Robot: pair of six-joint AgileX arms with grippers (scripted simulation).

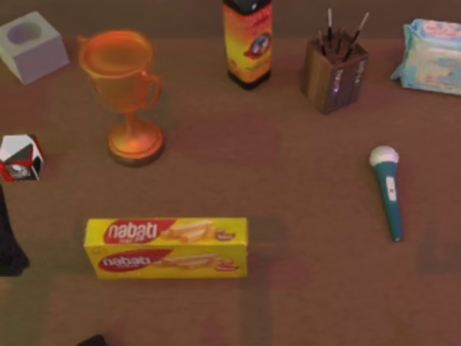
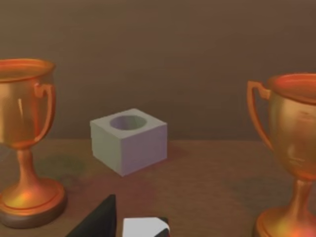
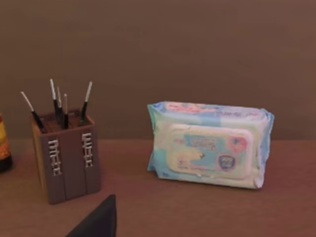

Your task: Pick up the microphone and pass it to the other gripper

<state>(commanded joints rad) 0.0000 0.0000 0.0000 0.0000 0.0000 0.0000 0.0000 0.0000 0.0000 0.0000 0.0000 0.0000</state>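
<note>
The microphone (image 1: 387, 190) lies flat on the table at the right, its white head pointing to the back and its teal handle to the front. Nothing touches it. My left arm (image 1: 9, 241) is parked at the table's left edge, far from it. In the left wrist view one black finger (image 2: 101, 222) shows with nothing against it, beside a white, black and red cube (image 2: 143, 228). My right arm is out of the top view. Its wrist view shows one black finger (image 3: 101, 221) standing alone above bare table. Neither wrist view shows the microphone.
A yellow biscuit box (image 1: 167, 247) lies front left. An orange trophy (image 1: 126, 86), a grey holed block (image 1: 32, 47) and the cube (image 1: 20, 157) stand at the left. At the back are a bottle (image 1: 247, 43), a pen holder (image 1: 333, 72) and a wipes pack (image 1: 432, 58).
</note>
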